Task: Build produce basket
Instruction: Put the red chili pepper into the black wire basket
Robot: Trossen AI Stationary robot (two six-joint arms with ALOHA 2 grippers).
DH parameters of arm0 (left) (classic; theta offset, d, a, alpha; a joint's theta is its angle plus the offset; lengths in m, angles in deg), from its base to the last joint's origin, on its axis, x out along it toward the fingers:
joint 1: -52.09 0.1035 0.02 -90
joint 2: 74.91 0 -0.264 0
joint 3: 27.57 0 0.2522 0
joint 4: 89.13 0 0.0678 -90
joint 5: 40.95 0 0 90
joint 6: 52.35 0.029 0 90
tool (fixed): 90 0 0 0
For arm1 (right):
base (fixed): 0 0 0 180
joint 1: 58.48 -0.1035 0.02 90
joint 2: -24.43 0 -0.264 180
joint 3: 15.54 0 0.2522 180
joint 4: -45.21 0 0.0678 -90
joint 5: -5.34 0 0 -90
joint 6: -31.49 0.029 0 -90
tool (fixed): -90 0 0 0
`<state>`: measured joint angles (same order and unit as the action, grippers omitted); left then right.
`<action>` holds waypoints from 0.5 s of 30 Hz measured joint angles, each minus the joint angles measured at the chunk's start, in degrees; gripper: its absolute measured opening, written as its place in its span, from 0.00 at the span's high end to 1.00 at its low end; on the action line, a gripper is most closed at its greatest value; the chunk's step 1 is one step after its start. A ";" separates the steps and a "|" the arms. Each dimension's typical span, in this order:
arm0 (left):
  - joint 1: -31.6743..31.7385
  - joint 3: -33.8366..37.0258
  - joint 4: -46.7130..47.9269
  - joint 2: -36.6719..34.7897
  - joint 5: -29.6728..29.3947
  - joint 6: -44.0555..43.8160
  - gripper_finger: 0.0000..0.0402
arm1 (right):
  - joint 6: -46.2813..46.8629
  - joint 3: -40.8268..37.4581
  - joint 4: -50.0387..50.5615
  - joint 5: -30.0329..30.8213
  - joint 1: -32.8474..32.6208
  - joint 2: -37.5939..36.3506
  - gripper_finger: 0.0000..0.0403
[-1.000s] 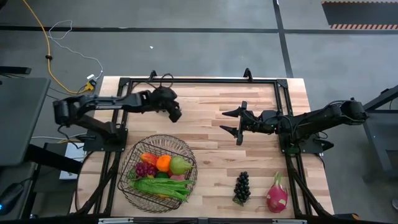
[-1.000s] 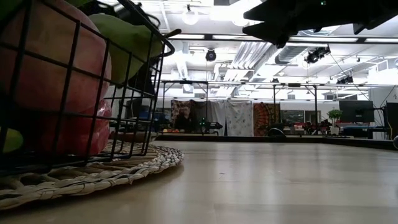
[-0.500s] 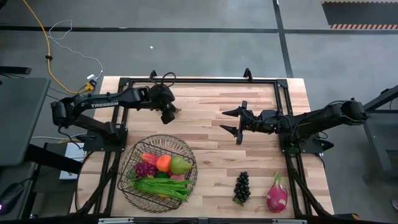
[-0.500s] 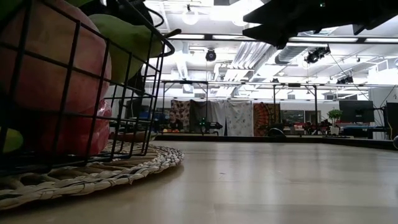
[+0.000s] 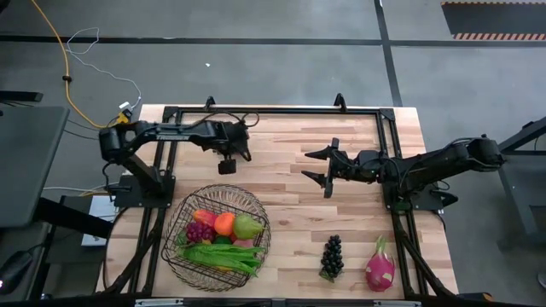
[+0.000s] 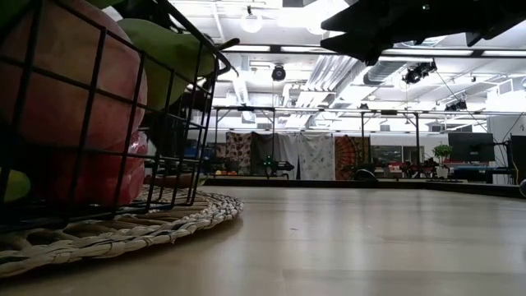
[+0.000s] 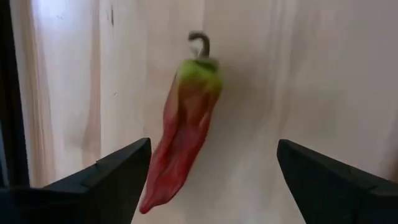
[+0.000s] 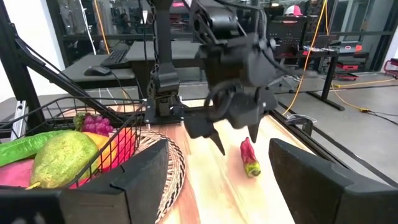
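No text, label, brand, number or sign can be read on anything in these views except the brand name TROSSEN on the left arm.

Basket (image 5: 175, 230) front-left (produce (image 5: 223, 239) inside) — grapes (image 5: 332, 255), dragon fruit (image 5: 380, 264) front-right.

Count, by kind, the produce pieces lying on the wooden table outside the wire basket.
Dark purple grape bunch: 1
Pink dragon fruit with green tips: 1
Red pepper with green stem end: 1
Total: 3
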<state>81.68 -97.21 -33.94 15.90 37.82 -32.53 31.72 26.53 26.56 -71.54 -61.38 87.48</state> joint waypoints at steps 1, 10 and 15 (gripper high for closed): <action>0.30 0.00 -0.01 0.59 -0.54 1.29 0.16 | 0.00 0.00 0.02 0.00 0.00 0.00 0.33; 3.52 0.00 -2.34 4.72 -3.95 8.33 0.18 | 0.22 0.00 0.02 -0.02 0.00 0.00 0.33; 5.29 0.00 -2.40 7.81 -3.14 8.45 0.18 | 1.07 0.00 0.04 -0.01 0.00 0.00 0.33</action>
<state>86.97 -97.21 -36.35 23.70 34.67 -24.08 32.80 26.53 26.61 -71.55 -61.38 87.48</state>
